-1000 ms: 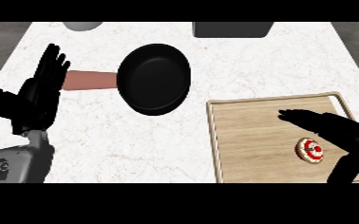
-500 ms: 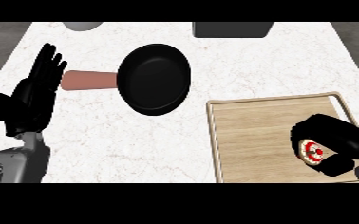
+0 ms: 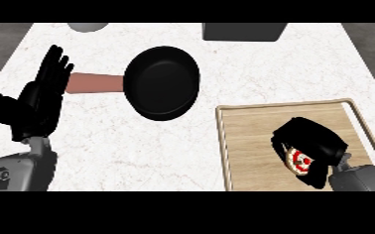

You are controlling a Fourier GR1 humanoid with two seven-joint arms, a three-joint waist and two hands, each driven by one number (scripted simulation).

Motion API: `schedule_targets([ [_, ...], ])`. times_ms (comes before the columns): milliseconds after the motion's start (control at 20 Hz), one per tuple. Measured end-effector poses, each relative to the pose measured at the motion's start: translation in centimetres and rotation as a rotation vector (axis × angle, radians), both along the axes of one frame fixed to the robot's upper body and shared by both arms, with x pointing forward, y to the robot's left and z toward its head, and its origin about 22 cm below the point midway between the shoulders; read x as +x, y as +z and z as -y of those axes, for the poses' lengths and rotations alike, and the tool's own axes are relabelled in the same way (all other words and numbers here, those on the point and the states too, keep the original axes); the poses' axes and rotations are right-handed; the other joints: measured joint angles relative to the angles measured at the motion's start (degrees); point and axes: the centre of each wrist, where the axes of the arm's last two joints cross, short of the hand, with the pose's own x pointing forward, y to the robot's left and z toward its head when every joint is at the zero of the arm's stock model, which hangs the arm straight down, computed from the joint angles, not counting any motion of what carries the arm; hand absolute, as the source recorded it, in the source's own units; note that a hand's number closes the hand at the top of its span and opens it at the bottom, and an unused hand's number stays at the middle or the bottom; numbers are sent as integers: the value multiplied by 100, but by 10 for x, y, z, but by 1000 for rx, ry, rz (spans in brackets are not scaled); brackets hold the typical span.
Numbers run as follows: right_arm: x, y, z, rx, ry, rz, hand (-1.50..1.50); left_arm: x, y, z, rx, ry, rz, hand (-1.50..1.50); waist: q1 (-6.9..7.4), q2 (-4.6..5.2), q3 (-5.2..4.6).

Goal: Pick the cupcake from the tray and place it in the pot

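The right hand [image 3: 309,144] is curled over the cupcake [image 3: 300,161] on the wooden tray [image 3: 253,139], its fingers [image 3: 284,151] bent round the cake so that only the red and white top shows beneath them, on their inner side. The cupcake sits low on the tray, toward its near right part, tucked under the fingers and seemingly enclosed by them; whether it has left the wood cannot be told from this angle. The step in hand looks like moving the grasped cupcake left, toward the pot

To do it well, the fingers should stay closed evenly around the cake's sides, not press down on its top, and the lift should go high enough that the cake clears the tray's raised rim, which lies to the left of the fingers. The black pot [image 3: 162,83], with its reddish handle [image 3: 93,83], lies well to the upper left of the fingers, so the carry is a diagonal sweep, and the release should come only once the fingers are above the dark middle

The left hand [image 3: 44,96] rests open, fingers up, at the left edge, just beside the handle's end
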Motion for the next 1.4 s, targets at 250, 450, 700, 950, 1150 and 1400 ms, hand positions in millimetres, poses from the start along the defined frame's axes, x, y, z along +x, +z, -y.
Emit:
schedule_targets([
  [250, 0, -2, -75, 59, -68, 32, 150, 1, 1, 5, 4, -26, 1, 0, 177, -20, -17],
  [450, -2, 10, -129, 144, -161, 97, 150, 3, 1, 7, 3, -35, -3, 0, 246, -28, 25],
  [700, -4, 42, -160, 252, -338, 267, 150, 3, -2, 8, -1, -40, -21, 0, 264, -90, 63],
  [950, -7, 81, -182, 357, -522, 461, 150, 4, -3, 10, 3, -49, -25, 0, 315, -117, 61],
  [1150, -10, 105, -201, 424, -667, 575, 150, 6, -3, 14, 1, -61, -27, 0, 371, -101, 54],
  [1400, -12, 127, -229, 473, -834, 651, 150, 9, -1, 20, -1, -83, -21, 0, 488, -43, 51],
])
